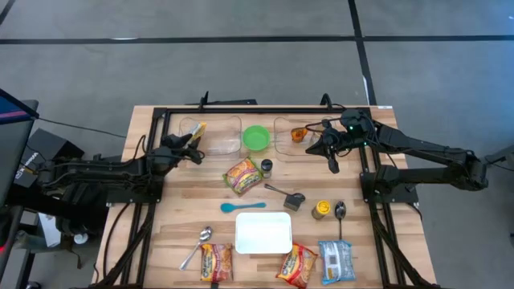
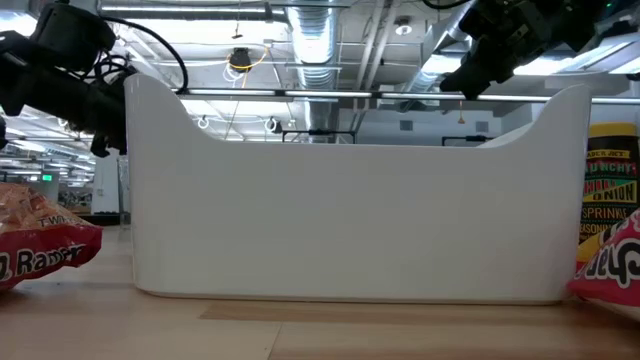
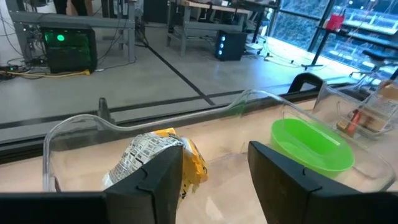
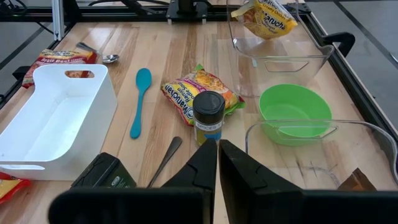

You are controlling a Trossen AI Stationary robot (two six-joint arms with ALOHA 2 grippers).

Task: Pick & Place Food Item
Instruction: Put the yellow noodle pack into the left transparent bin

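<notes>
Dark fingers (image 3: 155, 186) of the left gripper (image 3: 214, 180) are standing well apart over a clear plastic tub (image 3: 68, 134), and a crinkled yellow noodle packet (image 3: 155, 155) is still up against one finger, not yet lying in that tub. Judging by this, the placing step is finishing: the packet is just coming free of the part-open gripper over its tub. What seems called for next is letting go fully and lifting clear of the tub's thin rim without snagging the packet, then turning to another food item.

Beyond the other finger, a glossy green bowl (image 3: 311, 146), round and shallow, is sitting between this tub and a second clear tub (image 4: 311, 149).

Over that second tub the right gripper (image 1: 332, 164) is waiting with its fingers pressed together, holding nothing. Ahead of its fingertips are standing a small glass spice jar (image 4: 208, 118) with a black cap, a soft, shiny noodle packet (image 4: 186, 90) just behind it, a teal spoon (image 4: 140, 99) and a rigid white bin (image 4: 56, 121) on the pale wooden table (image 4: 155, 50).
</notes>
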